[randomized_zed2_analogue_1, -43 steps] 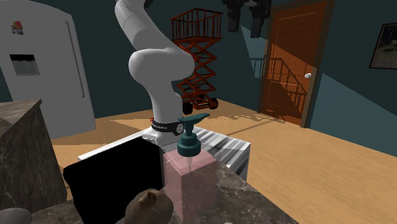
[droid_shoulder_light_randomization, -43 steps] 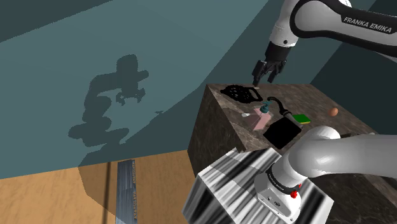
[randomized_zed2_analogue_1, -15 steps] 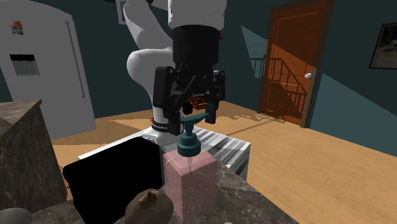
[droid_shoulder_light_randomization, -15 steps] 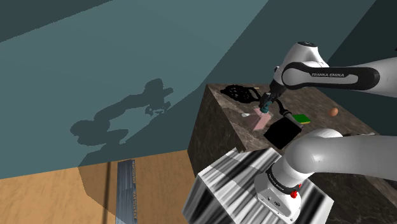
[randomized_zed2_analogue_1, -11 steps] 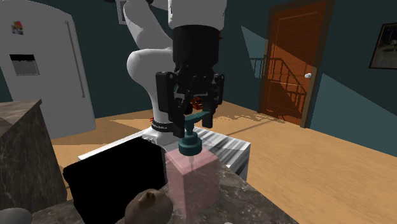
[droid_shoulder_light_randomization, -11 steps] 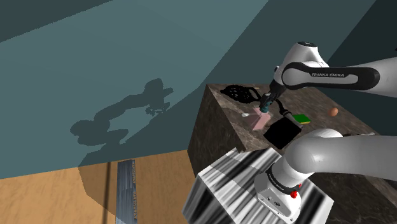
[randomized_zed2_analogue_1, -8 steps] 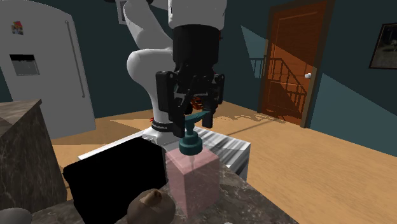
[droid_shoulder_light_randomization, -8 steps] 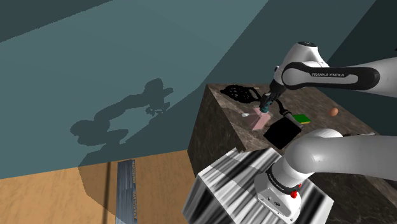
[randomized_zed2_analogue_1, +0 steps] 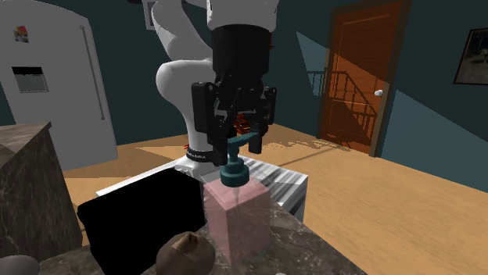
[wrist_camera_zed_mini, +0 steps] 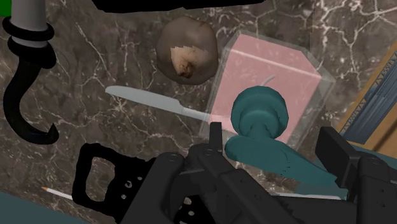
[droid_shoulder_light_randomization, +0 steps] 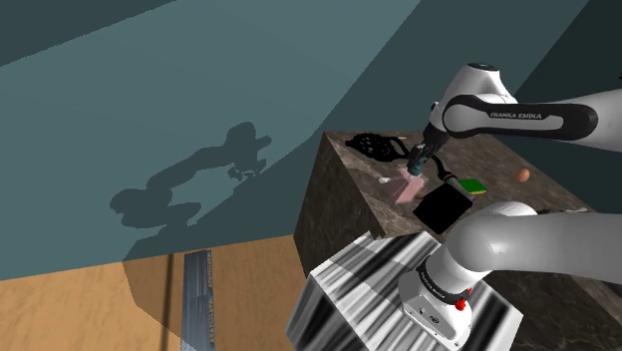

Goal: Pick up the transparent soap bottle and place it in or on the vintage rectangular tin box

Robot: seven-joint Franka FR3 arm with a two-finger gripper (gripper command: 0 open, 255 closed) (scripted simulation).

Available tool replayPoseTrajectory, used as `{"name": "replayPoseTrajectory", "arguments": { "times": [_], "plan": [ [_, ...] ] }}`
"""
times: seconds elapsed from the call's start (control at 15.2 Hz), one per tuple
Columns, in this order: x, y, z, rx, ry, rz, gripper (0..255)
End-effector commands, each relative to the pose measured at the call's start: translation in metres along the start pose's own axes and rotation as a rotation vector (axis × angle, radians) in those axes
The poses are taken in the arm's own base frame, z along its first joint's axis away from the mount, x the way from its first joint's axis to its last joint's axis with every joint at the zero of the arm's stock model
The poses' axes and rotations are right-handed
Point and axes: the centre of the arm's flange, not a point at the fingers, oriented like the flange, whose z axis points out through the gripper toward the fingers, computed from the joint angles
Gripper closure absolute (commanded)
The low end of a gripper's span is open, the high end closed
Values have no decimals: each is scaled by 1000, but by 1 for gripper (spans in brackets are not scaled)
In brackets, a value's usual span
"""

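Soap bottle point(randomized_zed2_analogue_1: 237, 215) is upright at the dark marble counter point(randomized_zed2_analogue_1: 313, 250), just beside the black box point(randomized_zed2_analogue_1: 141, 215). It has a pink see-through body and a teal pump, and I can't tell if the base has left the stone. The gripper point(randomized_zed2_analogue_1: 236, 147) sits on top, fingers clamped on the pump neck. I'd lift straight up and slowly, since a hold that high could let the body swing, then carry it over the box. Its long axis is vertical, with the spout pointing to the second exterior view's right.
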Motion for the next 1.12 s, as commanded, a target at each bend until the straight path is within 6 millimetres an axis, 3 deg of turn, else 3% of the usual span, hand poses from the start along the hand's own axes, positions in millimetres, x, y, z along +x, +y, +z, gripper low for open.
{"name": "replayPoseTrajectory", "arguments": {
  "times": [0.0, 1.06],
  "plan": [
    [0, 2, -9, 0, 0, 0, 255],
    [5, 10, -93, 0, 0, 0, 255]
  ]
}}
